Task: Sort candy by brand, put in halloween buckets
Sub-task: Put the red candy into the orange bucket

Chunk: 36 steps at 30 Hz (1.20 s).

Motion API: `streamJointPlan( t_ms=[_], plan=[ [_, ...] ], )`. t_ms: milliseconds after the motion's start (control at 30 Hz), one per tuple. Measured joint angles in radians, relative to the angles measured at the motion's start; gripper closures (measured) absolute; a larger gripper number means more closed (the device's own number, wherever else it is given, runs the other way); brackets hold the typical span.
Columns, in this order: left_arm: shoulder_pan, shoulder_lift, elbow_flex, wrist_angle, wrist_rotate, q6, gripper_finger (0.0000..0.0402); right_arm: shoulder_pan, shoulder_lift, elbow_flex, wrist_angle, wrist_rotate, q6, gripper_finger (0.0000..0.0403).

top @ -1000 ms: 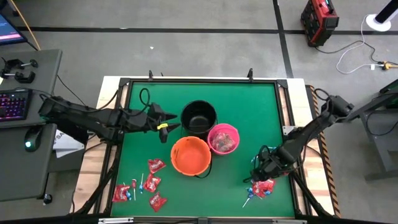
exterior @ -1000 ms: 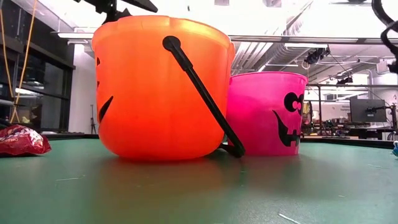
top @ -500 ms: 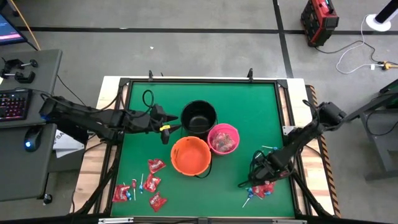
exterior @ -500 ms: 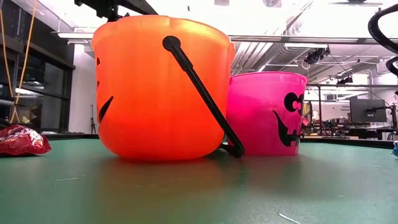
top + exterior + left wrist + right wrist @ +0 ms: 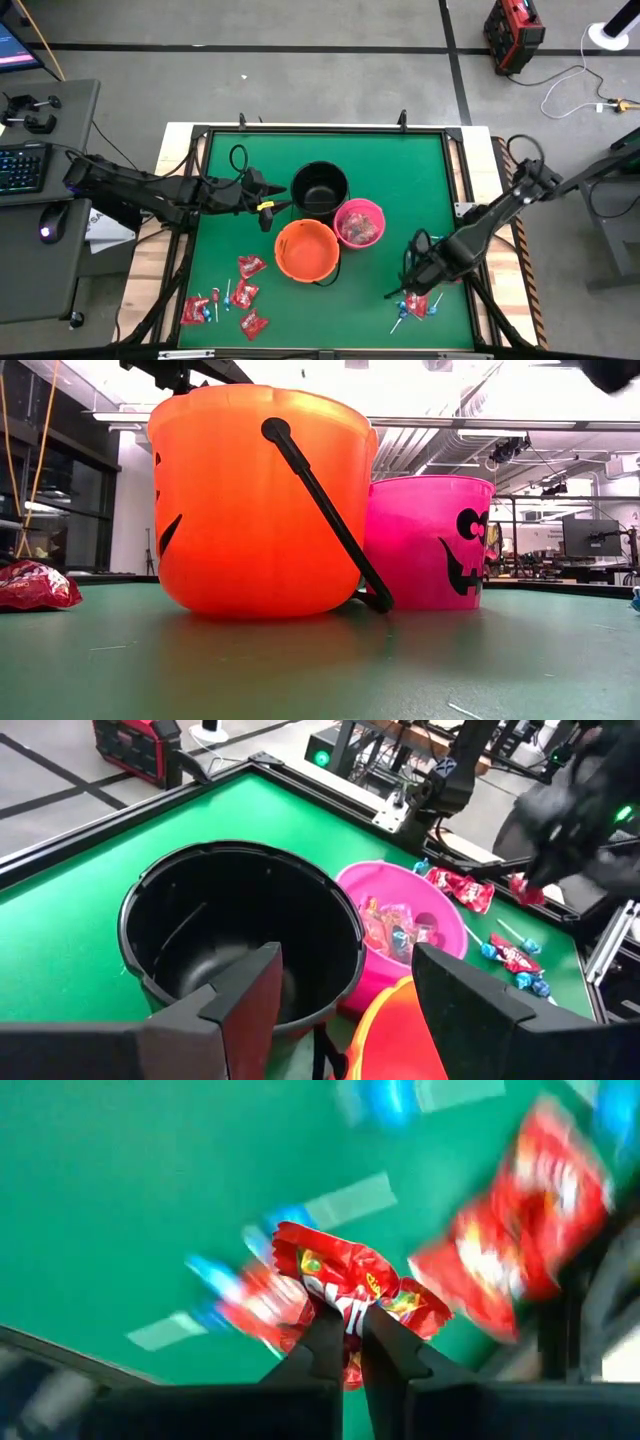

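Three buckets stand grouped near the middle of the green table: the black bucket farthest back, the pink bucket just beside it, and the orange bucket in front, touching or nearly touching both. We note wrapped candy inside the pink bucket in the left wrist view; the black one shows a bare floor.

We find the left gripper hovering just beside the black bucket, its fingers partly open and holding nothing. The right gripper is low over the table's near right corner, its fingers pinched tight on a red packet, with more red packets and blue lollipops lying under it.

We record a second scatter of red packets and lollipops at the near left of the table.

Around the table we observe a grey floor with dark tape lines, a red case with a white cable at the back right, and a desk with a keyboard at the left. The low view shows a bright workshop with glazing behind the buckets.
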Motion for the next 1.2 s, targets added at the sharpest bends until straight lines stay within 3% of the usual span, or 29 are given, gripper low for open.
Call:
streamJointPlan(
  t_ms=[133,200,267,467,567,700,867,1067,1200],
  plan=[
    [0.000,0.000,0.000,0.000,0.000,0.000,0.0188,-0.034,-0.028,0.094,0.045,0.316,-0.056,0.0390],
    [0.000,0.000,0.000,0.000,0.002,0.000,0.0188,-0.062,-0.029,0.112,0.163,0.432,-0.183,0.0394],
    [0.000,0.000,0.000,0.000,0.021,-0.001,0.0188,-0.098,-0.027,0.112,0.339,0.471,-0.379,0.0398],
    [-0.001,0.000,0.000,0.000,0.052,-0.017,0.0188,-0.228,0.058,0.099,0.804,0.386,-0.956,0.0395],
    [-0.003,-0.002,0.000,0.010,0.052,-0.017,0.0188,-0.289,0.108,0.099,0.936,0.367,-1.071,0.0394],
    [-0.003,-0.002,0.000,0.009,0.053,-0.015,0.0188,-0.347,0.188,0.099,1.038,0.232,-1.122,0.0391],
    [-0.003,-0.004,0.000,0.020,0.043,0.037,0.0188,-0.373,0.263,0.108,1.036,0.182,-1.098,0.0350],
    [-0.004,-0.053,0.000,0.023,0.067,0.047,0.0188,-0.391,0.279,0.175,1.002,0.180,-1.188,0.0238],
    [-0.014,-0.098,0.002,0.014,0.077,0.040,0.0188,-0.407,0.279,0.292,0.809,0.173,-1.285,0.0173]
  ],
)
